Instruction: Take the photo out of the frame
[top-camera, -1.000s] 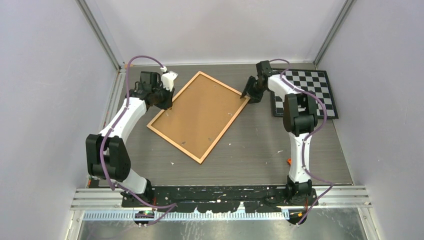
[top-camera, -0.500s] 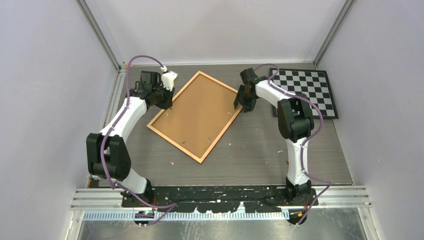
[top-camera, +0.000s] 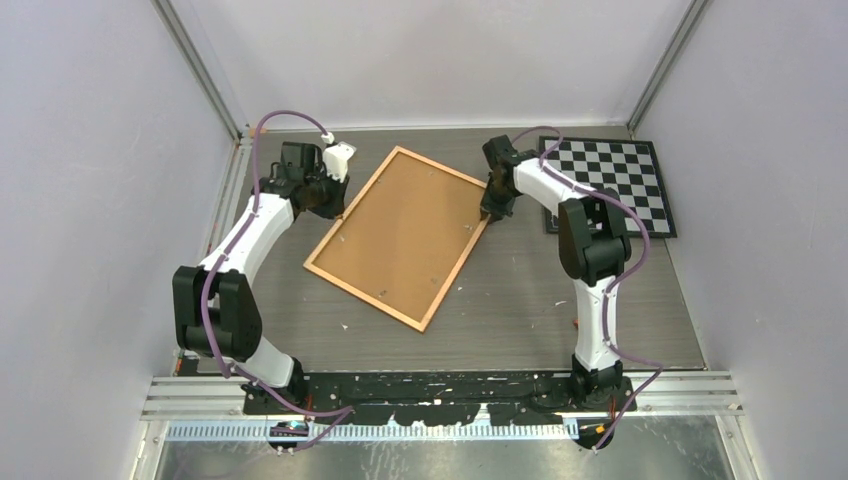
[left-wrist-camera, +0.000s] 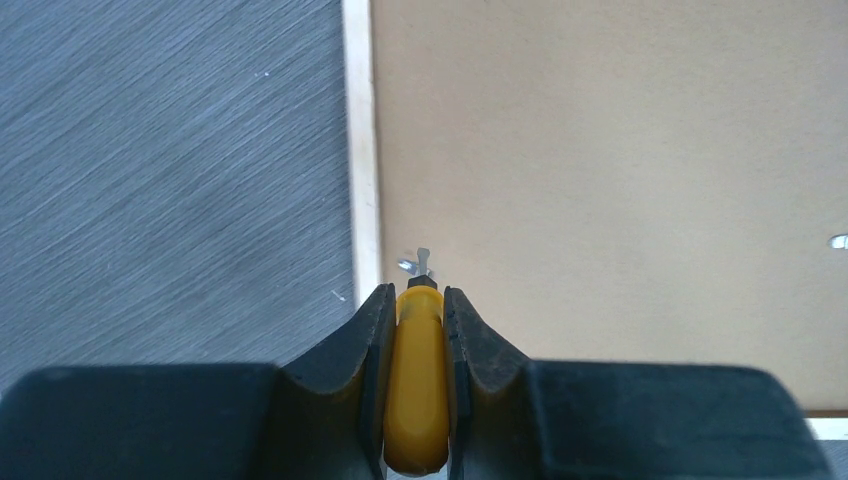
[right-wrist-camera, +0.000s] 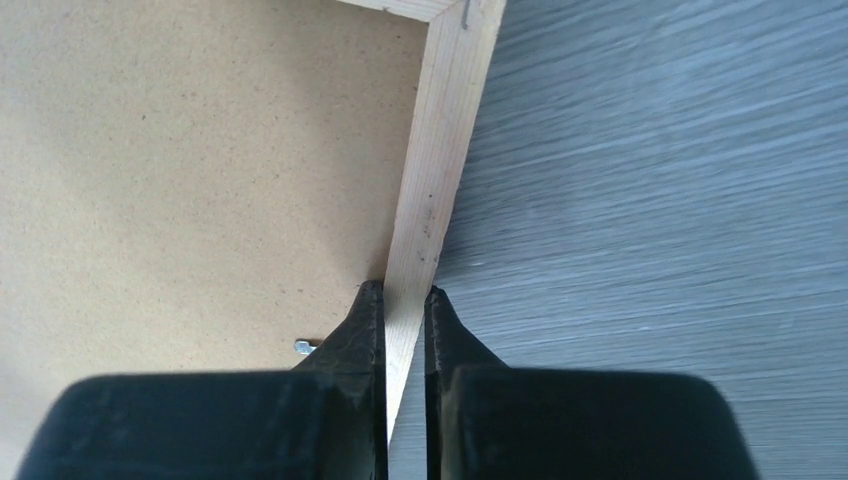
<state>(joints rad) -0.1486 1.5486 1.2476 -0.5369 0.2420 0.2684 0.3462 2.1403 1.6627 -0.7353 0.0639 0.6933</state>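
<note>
Lying face-down, brown-backed, orange-bordered frame (top-camera: 398, 236)

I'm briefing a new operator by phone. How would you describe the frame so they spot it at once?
On the grey table, look at its middle: the frame lies back up, at an angle. It is the big plain brown rectangle with a thin orange-brown border, unlike the black-and-white checkerboard at the far right.

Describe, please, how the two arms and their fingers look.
The left arm and right arm have white shells, black joints and black bases. A purple cable loops along each. The fingers are black, wedge-shaped, tapering to narrow tips. The left wrist carries a white block.
</note>
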